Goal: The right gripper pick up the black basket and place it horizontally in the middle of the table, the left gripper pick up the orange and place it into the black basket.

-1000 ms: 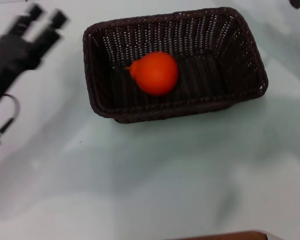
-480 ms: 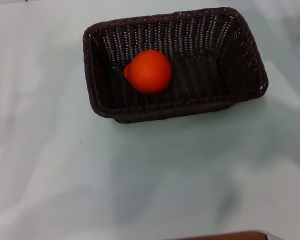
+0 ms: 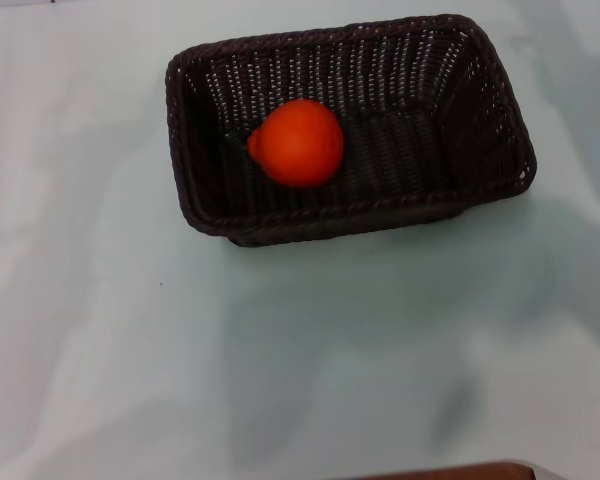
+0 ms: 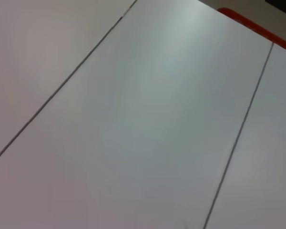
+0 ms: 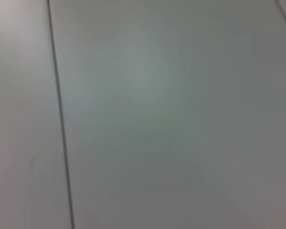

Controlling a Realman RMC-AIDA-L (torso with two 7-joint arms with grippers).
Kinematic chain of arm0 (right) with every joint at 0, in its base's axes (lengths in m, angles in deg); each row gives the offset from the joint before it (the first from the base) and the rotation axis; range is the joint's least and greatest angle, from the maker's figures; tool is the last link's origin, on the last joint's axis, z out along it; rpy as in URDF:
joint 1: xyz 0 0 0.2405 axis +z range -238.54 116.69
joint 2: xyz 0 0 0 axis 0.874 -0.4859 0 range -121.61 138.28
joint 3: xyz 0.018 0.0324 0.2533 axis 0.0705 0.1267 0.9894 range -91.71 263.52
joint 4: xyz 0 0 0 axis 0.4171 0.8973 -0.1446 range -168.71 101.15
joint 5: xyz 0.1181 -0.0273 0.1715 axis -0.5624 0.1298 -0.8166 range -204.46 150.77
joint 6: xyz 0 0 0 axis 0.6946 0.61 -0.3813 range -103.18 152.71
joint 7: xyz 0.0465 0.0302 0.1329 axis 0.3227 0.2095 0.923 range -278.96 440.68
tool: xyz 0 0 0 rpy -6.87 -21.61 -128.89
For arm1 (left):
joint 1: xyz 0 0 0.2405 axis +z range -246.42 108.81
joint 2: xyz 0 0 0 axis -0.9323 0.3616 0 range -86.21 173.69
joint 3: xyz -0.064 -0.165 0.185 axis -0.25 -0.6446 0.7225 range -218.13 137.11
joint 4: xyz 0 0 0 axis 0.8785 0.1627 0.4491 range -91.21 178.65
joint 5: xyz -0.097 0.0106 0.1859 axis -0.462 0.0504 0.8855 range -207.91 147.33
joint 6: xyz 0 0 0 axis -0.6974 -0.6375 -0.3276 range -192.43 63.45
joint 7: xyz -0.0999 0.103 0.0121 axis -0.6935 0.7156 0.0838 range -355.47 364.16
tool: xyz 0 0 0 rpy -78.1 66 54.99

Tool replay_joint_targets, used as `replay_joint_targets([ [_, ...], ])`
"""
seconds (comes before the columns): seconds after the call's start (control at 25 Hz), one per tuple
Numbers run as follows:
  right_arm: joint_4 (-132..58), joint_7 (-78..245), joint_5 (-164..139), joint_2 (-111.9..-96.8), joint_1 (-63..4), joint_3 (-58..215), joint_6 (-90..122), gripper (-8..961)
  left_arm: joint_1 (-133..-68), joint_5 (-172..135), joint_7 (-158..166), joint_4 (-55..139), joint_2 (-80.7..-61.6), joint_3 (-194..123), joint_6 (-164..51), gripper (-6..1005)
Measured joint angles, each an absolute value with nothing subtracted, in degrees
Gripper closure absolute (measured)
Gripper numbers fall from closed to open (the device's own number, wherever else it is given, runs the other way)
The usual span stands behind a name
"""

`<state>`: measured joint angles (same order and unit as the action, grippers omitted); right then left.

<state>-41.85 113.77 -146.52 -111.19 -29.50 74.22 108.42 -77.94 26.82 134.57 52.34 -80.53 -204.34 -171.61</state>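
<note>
The black basket (image 3: 206, 215) lies lengthwise across the far middle of the white table (image 3: 300, 360) in the head view. The orange (image 3: 298, 142) rests inside it, left of the basket's centre, with its neck pointing left. Neither the left gripper nor the right gripper shows in any view. Both wrist views hold pale flat panels with thin dark seams.
A brown edge (image 3: 450, 470) runs along the near side of the table. In the left wrist view an orange-red strip (image 4: 257, 28) borders the pale surface at one corner.
The left gripper, seen at the far left a second ago, has drawn out of the head view. The orange rolled slightly left in the basket, then settled.
</note>
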Motion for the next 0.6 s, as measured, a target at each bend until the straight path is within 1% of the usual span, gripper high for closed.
replay_joint_targets([
  [0.6,-41.93,113.97,-146.64,-111.19,-29.38,77.86,108.93,247,-78.16,26.78,133.86,51.98,-80.45,-204.39,-173.56,151],
])
